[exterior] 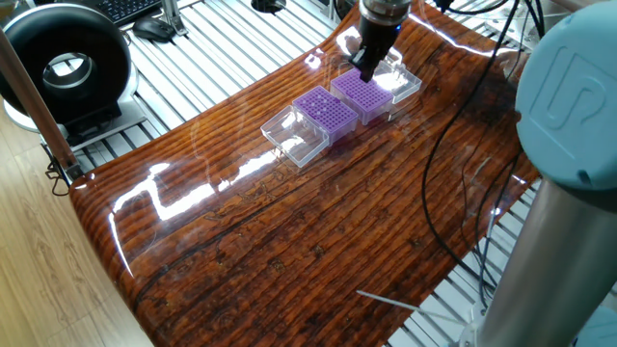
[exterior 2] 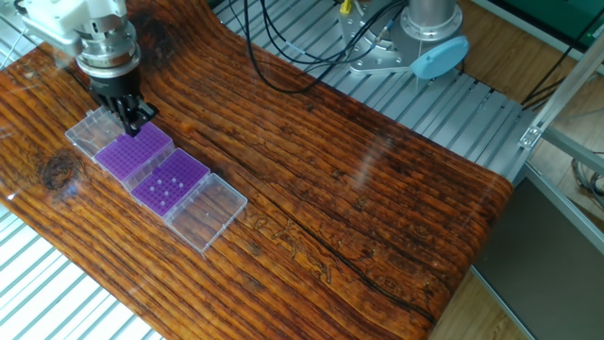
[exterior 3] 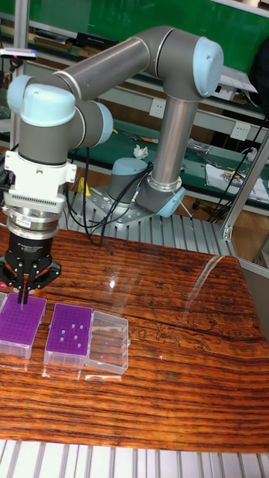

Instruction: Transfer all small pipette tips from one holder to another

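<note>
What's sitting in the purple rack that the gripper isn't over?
A few small pipette tips show as pale dots in the purple rack, clustered near the middle. Their shafts are hidden below the grid. The gripper hangs over the other rack.

Tool [exterior 2: 132,121] over far purple rack [exterior 2: 135,152]; few pale pipette tips [exterior 2: 166,188] in near rack [exterior 2: 171,182].

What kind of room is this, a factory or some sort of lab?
It looks like a robotics lab or workshop. A robot arm stands bolted to an aluminium bench, its gripper poised over purple pipette-tip racks on a wooden board. Behind are workbenches with wall sockets and loose cables.
</note>
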Tool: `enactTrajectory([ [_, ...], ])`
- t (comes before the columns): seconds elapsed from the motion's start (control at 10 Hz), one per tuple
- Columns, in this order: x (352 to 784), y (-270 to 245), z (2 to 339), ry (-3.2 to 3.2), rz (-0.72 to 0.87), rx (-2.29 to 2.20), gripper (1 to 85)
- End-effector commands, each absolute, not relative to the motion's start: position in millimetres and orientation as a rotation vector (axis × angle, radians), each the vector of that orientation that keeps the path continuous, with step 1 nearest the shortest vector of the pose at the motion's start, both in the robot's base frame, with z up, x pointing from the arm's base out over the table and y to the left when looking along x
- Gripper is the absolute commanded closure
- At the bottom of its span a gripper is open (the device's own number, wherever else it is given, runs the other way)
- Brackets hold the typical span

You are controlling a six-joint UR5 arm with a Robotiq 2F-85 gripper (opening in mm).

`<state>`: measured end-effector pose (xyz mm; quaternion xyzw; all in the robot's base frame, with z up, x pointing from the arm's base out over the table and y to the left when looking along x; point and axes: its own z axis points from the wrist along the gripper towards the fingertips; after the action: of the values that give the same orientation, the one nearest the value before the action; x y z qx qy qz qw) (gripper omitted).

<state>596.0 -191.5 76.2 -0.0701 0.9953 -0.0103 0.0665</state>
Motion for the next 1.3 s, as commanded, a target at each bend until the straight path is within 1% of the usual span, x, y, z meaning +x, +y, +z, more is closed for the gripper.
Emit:
enactTrajectory([
  [0.0,598.7,-194.9,71.8,2.984,-0.01,-0.216,84.7],
  [1.2,609.4,-188.3,62.4,2.926,0.051,-0.23,84.7],
])
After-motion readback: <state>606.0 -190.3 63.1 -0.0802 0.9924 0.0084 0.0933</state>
